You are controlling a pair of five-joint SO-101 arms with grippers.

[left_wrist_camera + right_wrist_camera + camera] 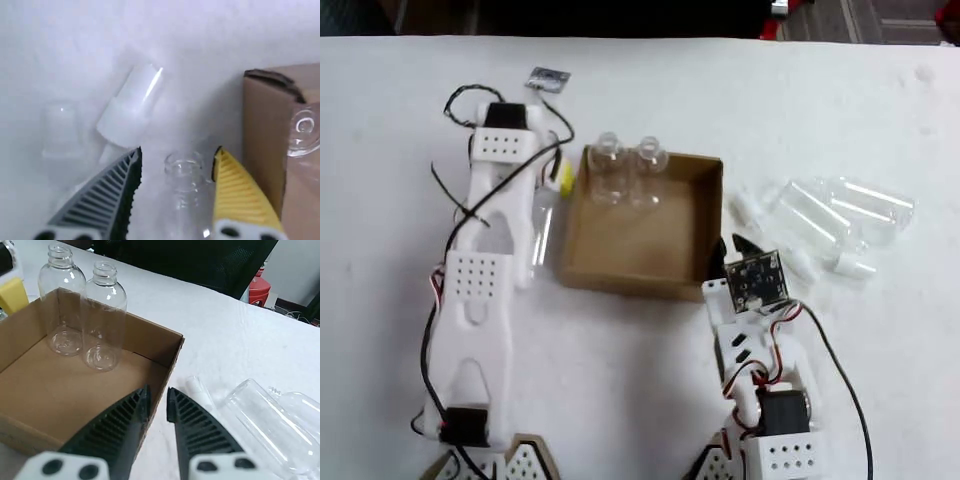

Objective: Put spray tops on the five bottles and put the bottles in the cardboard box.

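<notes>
A white table (620, 380) fills the scene, with a dark room edge behind it. Near the middle sits an open cardboard box (630, 285). Inside it, two clear bottles (62, 305) (103, 315) stand side by side against the far wall, necks open, with no spray tops on them. The left arm lies along the table beside the box's left wall. The left gripper (178, 152) is released, its grey finger and yellow finger spread on either side of the neck of a third clear bottle (185, 172), which lies on the table just beside the box; whether the fingers touch the neck cannot be told. Just past those fingertips a white spray top (132, 107) lies on its side, with a small clear cap (61, 130) near it. The right gripper (157, 395) hangs over the box's near right corner, its two black fingers drawn almost together with only a slit between them, gripping nothing. Farther right, apart from the box, two more clear bottles (810, 215) (870, 205) lie on their sides, with another white spray top (855, 265) just beside them.
</notes>
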